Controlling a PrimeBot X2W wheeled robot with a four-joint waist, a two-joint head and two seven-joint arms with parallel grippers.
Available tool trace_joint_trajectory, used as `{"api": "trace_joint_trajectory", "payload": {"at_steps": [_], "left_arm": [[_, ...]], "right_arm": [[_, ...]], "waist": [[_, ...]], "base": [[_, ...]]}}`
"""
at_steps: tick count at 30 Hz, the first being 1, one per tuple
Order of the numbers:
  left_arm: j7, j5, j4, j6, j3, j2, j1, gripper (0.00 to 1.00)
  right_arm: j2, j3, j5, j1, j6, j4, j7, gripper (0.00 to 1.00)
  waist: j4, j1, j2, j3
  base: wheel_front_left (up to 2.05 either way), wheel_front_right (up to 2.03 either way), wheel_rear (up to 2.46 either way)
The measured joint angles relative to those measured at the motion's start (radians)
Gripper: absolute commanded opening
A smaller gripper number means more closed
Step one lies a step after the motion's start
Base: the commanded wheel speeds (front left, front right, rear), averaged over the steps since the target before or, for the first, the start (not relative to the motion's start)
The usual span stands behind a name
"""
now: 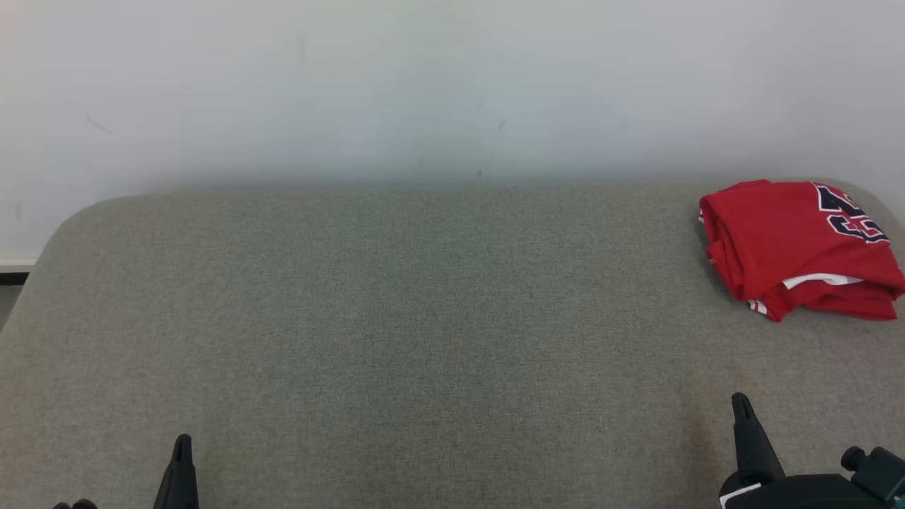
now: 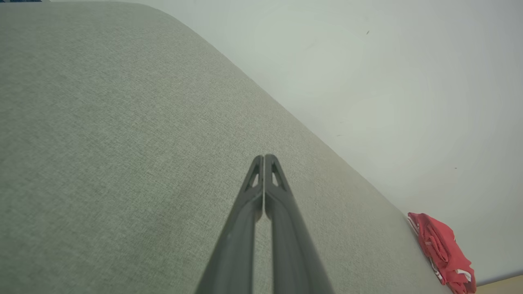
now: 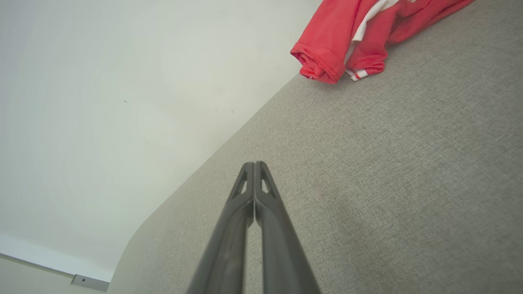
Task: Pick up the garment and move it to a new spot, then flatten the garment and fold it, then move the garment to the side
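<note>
The garment (image 1: 799,247) is a red jersey with dark numerals and white trim, folded into a compact bundle at the far right of the grey fabric surface (image 1: 424,318). It also appears small at the lower right of the left wrist view (image 2: 443,253) and at the top of the right wrist view (image 3: 359,36). My left gripper (image 1: 182,442) sits low at the near left, far from the jersey, its fingers pressed together (image 2: 264,157). My right gripper (image 1: 739,399) rests at the near right, below the jersey and apart from it, also shut (image 3: 254,164). Neither holds anything.
A pale wall (image 1: 424,92) rises directly behind the grey surface. The surface has rounded far corners, and its left edge drops to a floor strip (image 1: 10,279). Bare cushion stretches from the jersey across to the left.
</note>
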Motion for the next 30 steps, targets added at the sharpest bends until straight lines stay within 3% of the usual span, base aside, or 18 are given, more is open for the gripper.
{"api": "trace_joint_trajectory", "payload": {"at_steps": [30], "left_arm": [[0.088, -0.321, 0.006, -0.001, 0.026, -0.033, -0.049, 0.00]], "right_arm": [[0.001, -0.026, 0.341, -0.047, 0.000, 0.015, 0.068, 0.00]], "waist": [[-0.002, 0.0000, 0.0000, 0.005]], "base": [[0.00, 0.00, 0.00]]}}
